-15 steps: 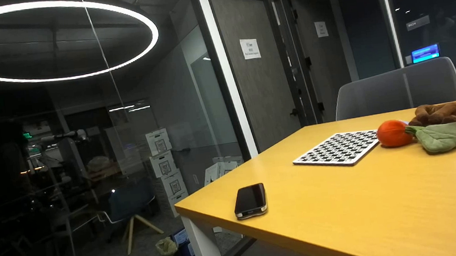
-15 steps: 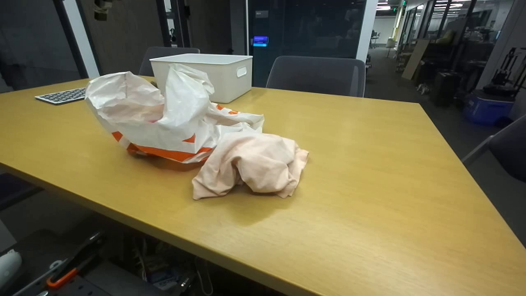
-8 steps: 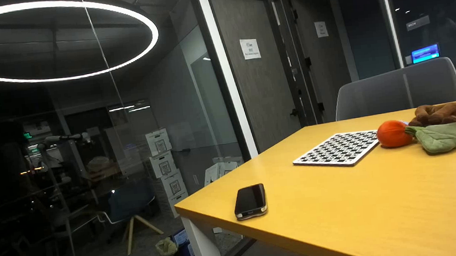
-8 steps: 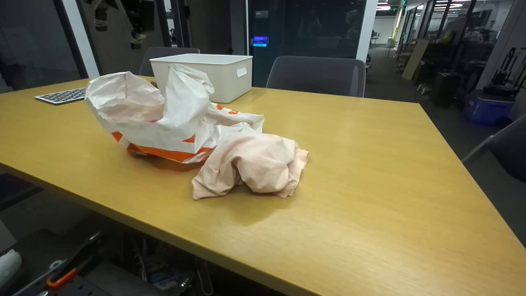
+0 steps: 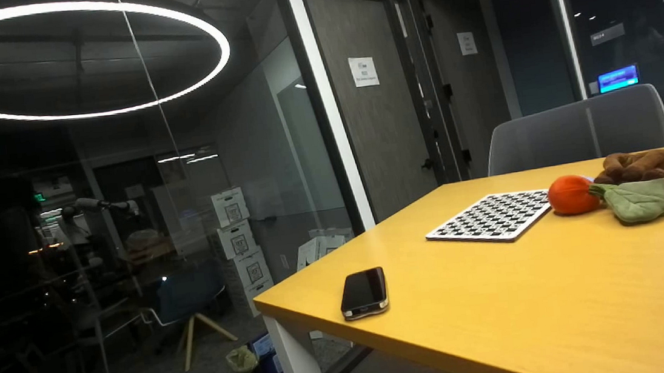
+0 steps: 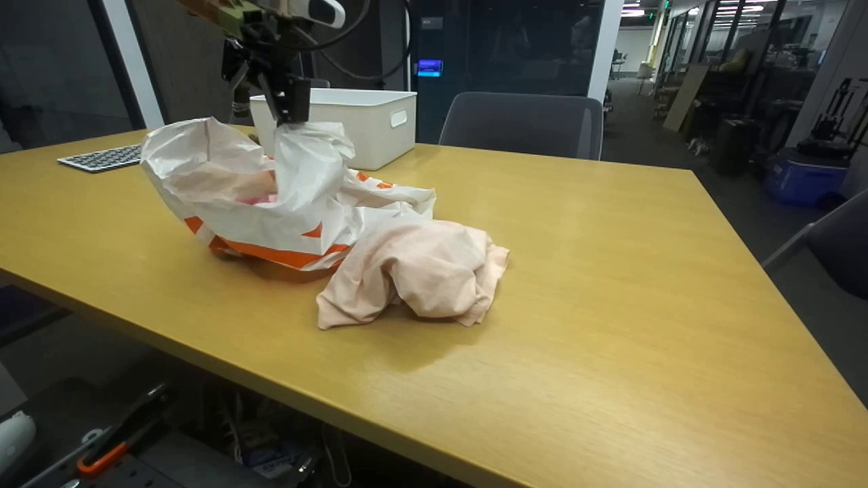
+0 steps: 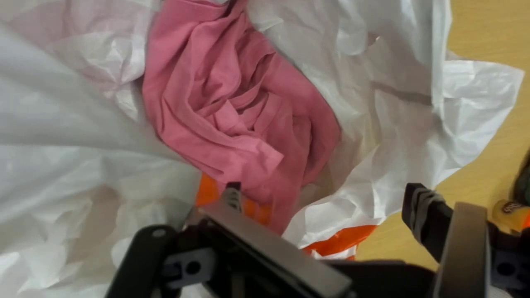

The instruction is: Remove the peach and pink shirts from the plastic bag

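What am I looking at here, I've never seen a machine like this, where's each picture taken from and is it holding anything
This is a robot arm, seen in an exterior view hanging over a white plastic bag. Two cameras outside the robot watch the table; the close-up comes from a camera on its wrist, looking down into the bag. There you see a pink shirt inside, and the jaws standing open, so nothing is held. A peach shirt lies on the table beside the bag, with a white bin behind. A phone and a checkered board also lie there.
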Robot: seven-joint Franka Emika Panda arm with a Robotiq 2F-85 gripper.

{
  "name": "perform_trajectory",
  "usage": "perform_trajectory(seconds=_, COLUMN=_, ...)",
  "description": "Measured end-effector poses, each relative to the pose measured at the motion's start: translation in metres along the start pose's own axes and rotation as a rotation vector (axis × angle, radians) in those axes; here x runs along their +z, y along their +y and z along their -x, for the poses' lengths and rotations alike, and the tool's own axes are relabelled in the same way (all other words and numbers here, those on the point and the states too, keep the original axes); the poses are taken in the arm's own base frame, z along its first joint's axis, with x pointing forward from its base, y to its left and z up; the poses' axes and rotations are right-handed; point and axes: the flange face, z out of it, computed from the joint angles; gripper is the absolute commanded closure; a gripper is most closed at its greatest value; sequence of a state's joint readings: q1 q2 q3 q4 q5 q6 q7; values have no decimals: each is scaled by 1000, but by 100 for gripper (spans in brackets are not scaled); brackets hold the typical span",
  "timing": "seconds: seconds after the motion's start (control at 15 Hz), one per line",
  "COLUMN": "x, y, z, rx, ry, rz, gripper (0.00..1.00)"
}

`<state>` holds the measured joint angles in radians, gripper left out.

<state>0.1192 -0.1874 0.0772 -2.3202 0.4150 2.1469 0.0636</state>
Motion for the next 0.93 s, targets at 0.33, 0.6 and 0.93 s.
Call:
perform_trajectory(seconds=0.33, x=33, y=16, z=-3, rx=68, ry=6, rz=31, gripper=0)
perform_trajectory(seconds=0.6, x=48, y=17, z=1, rx=110, ry=42, rz=58, gripper=0)
perform_trajectory(seconds=0.93, x=71, y=10, z=8, rx=135, ry=108, rz=158, gripper=0)
